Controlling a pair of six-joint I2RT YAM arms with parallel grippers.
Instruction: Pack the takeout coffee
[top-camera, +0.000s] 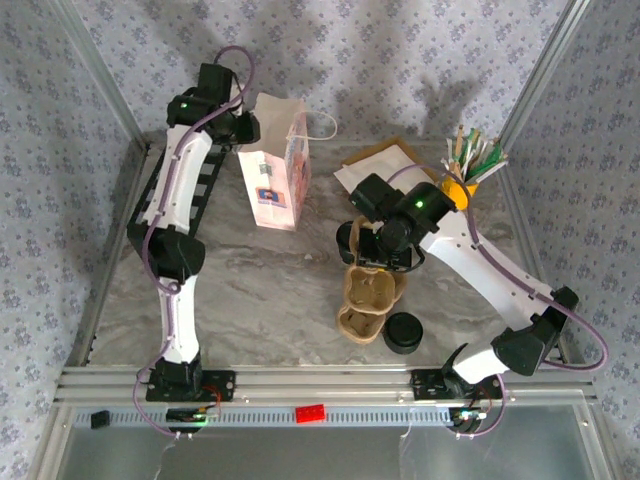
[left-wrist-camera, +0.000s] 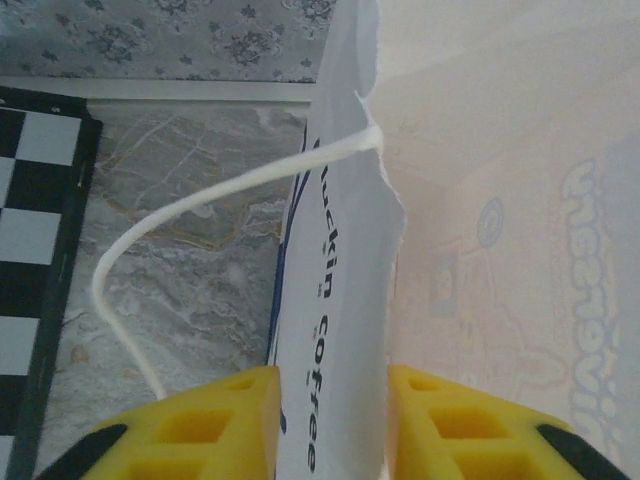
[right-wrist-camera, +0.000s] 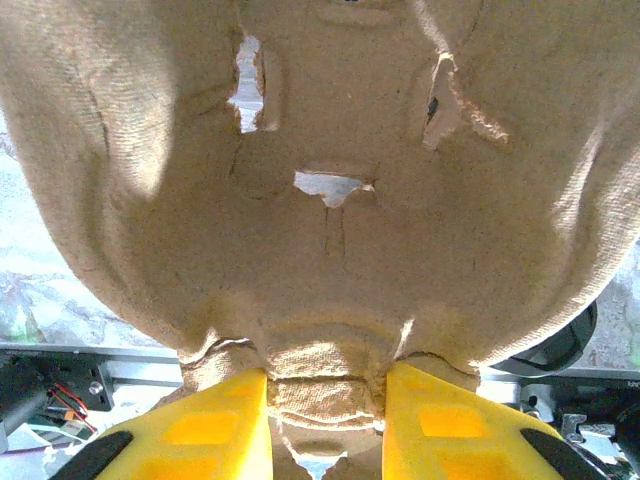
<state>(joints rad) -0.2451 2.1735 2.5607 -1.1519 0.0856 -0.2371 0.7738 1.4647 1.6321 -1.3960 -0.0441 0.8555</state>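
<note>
The left tool (left-wrist-camera: 330, 425) is closing on the rim of the paper bag (top-camera: 275, 180), which stands far back on the bench (top-camera: 250, 290). The right tool (right-wrist-camera: 325, 405) pinches the cup tray (top-camera: 367, 298), well apart from the bag. Nothing seems packed yet.

Left pincer (left-wrist-camera: 333, 395): closing; right pincer (right-wrist-camera: 326, 392): in grip.

A white paper bag (top-camera: 275, 175) stands upper left of centre on the marble table (top-camera: 260, 290). The brown pulp cup carrier (top-camera: 366, 300) is right of centre, with a black round container (top-camera: 403, 333) just beside its lower right. A yellow holder of sticks (top-camera: 470, 170) stands upper right.
</note>
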